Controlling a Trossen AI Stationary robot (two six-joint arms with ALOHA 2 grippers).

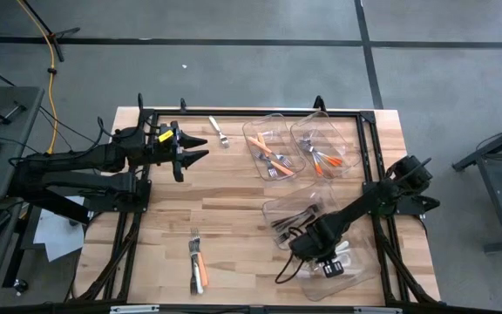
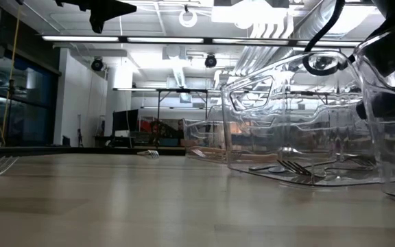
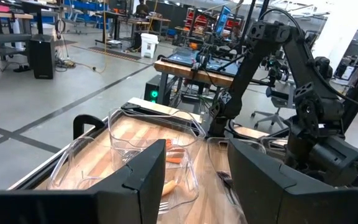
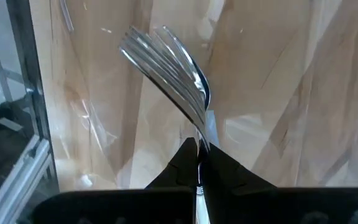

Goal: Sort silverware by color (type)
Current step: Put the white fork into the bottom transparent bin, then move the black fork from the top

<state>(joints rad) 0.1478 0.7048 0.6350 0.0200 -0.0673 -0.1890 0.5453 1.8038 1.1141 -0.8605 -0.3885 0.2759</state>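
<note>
My right gripper (image 4: 199, 155) is shut on a fork (image 4: 166, 68) with a shiny metal head, down inside the clear bin (image 1: 360, 270) at the table's near right, where white-handled silverware (image 1: 338, 264) lies. My left gripper (image 1: 194, 148) hovers open and level above the far left of the table, holding nothing. A single fork (image 1: 220, 131) lies flat on the wood near the far edge. A small bunch of forks with orange and white handles (image 1: 197, 263) lies near the front edge. My right gripper pinches the fork's neck (image 4: 202, 134), just behind the head, between its two fingertips. The fork runs along the fingers, with the tines sticking out ahead and a pale handle showing back between them. The fingers slant down into the bin. Whether the tines touch the bin I cannot tell.
Two clear bins (image 1: 273, 150) (image 1: 325, 148) at the far side hold orange-handled pieces. A third bin (image 1: 295, 218) in the middle holds dark metal forks. A black frame (image 1: 251, 113) borders the table. Bare wood lies at the centre left.
</note>
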